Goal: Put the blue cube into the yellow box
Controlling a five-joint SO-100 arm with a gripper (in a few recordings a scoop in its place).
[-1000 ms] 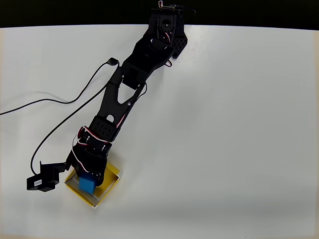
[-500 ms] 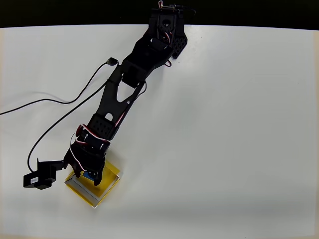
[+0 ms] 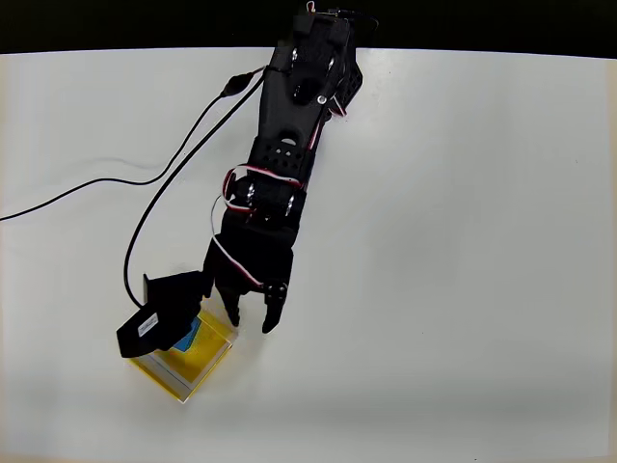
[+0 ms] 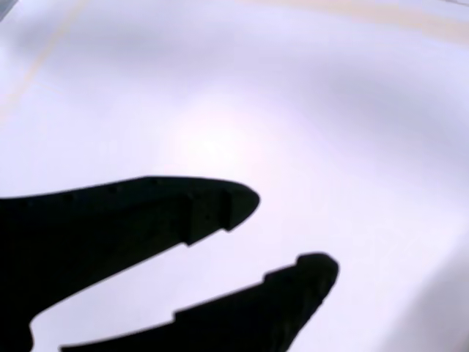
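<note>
Blue cube (image 3: 190, 337) inside yellow box (image 3: 207, 366), fingers (image 3: 273, 311) spread, empty

You have one camera high up, looking straight down at the white bench (image 3: 463, 241). It sits far enough away to show you the whole black arm (image 3: 280, 174), from its base at the top edge down to the end effector (image 3: 251, 316). Your other camera rides on the wrist, very close. It looks out past the two dark fingers (image 4: 220, 202) at blurry white bench (image 4: 293, 110). Both views share the end effector (image 4: 282, 238) and the bare bench under it.
</note>
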